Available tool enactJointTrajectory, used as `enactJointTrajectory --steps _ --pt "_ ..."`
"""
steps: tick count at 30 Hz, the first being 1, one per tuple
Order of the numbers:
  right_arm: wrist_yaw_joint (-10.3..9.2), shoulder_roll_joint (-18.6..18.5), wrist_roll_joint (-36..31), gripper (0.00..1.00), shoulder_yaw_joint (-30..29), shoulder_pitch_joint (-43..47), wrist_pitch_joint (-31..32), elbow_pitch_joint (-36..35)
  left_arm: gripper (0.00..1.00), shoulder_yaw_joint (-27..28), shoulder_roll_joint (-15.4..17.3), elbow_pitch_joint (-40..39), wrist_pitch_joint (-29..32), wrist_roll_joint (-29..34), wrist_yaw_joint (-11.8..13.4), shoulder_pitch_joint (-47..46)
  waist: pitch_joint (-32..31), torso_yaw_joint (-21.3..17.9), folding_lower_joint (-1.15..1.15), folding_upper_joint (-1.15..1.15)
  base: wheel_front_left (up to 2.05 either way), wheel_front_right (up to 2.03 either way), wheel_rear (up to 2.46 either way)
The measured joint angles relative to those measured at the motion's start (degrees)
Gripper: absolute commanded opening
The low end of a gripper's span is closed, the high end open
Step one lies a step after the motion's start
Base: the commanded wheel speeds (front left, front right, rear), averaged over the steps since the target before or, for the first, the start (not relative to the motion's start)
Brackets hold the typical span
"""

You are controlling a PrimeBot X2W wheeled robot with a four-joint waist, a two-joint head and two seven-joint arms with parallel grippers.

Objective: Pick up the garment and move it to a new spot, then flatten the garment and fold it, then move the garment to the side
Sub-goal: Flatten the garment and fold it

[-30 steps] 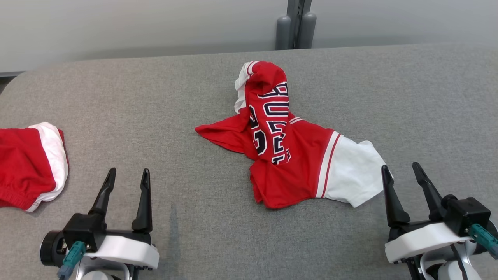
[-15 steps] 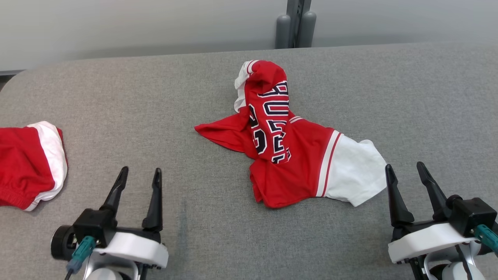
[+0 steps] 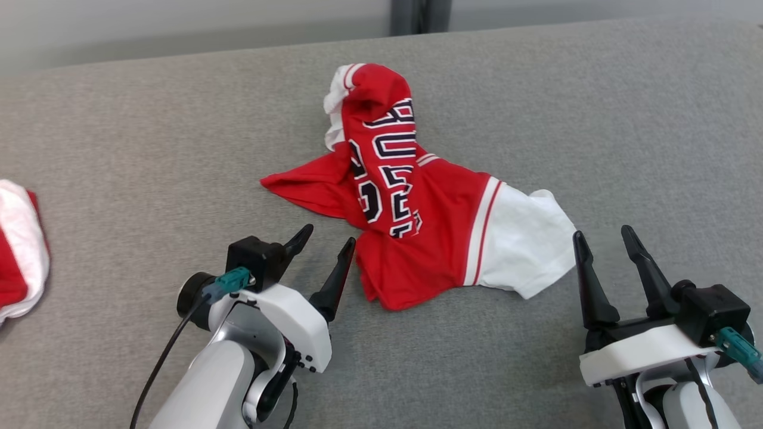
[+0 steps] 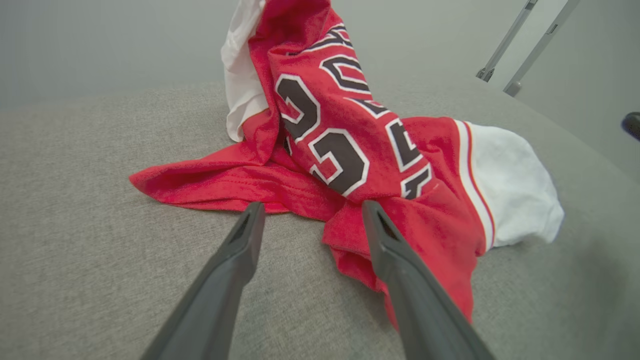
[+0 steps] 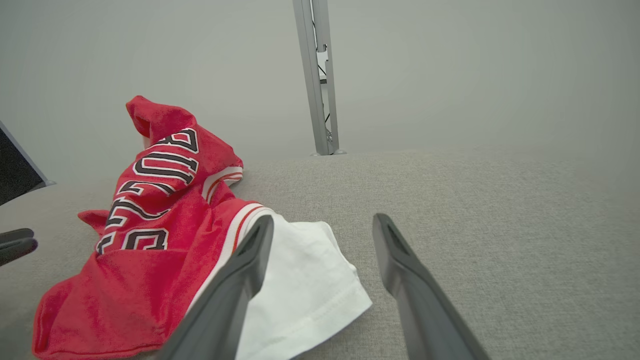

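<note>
Garment (image 3: 429,238) lies crumpled on grey surface (image 3: 149,149): red hem just ahead of left gripper (image 3: 330,234) fingertips, white sleeve just beside right gripper (image 3: 601,232) inner finger. Both finger pairs spread wide, holding nothing.

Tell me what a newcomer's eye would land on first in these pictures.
A crumpled red and white jersey with dark lettering lies heaped mid-table on the grey fabric surface. The open left tool points at its near red hem; the open right tool stands beside its white end. Another red and white garment lies far left.
</note>
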Motion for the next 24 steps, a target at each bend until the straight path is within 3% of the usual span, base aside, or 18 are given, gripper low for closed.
enactJointTrajectory --steps 8,9,10,11,12,18,24 --pt "0.0 0.1 1.0 1.0 -0.3 -0.8 -1.6 2.0 1.0 -1.6 -0.9 8.8 5.1 -2.6 -2.9 -4.3 2.9 -3.6 0.0 0.0 0.0 0.0 0.0" --pt "0.0 0.1 1.0 1.0 -0.4 -1.0 -1.8 2.2 0.91 -1.7 -0.9 9.6 5.5 -3.2 -3.2 -4.4 3.1 -3.9 0.0 0.0 0.0 0.0 0.0" --pt "0.0 0.1 1.0 1.0 -0.4 -1.2 -2.0 2.5 0.7 -1.9 -1.0 10.3 5.8 -3.6 -3.5 -4.5 3.3 -4.1 0.0 0.0 0.0 0.0 0.0" --pt "0.0 0.1 1.1 1.0 -0.4 -1.4 -2.1 2.7 0.19 -2.1 -1.0 10.8 6.1 -4.1 -3.9 -4.7 3.5 -4.3 0.0 0.0 0.0 0.0 0.0" --pt "0.0 0.1 1.1 1.0 -0.4 -1.6 -2.2 2.9 0.0 -2.3 -1.0 11.1 6.2 -4.4 -4.1 -5.1 3.6 -4.5 0.0 0.0 0.0 0.0 0.0" --pt "0.0 0.2 1.1 1.0 -0.7 -1.9 -2.9 3.4 0.0 -2.0 -0.6 10.9 2.7 -4.2 -3.9 -5.6 3.7 -4.3 0.0 0.0 0.0 0.0 0.0" --pt "0.0 0.2 1.5 1.0 -1.1 -2.0 -3.0 3.8 0.0 -0.1 1.0 4.2 -2.1 -2.7 -0.2 -3.5 3.2 -3.3 0.0 0.0 0.0 0.0 0.0"
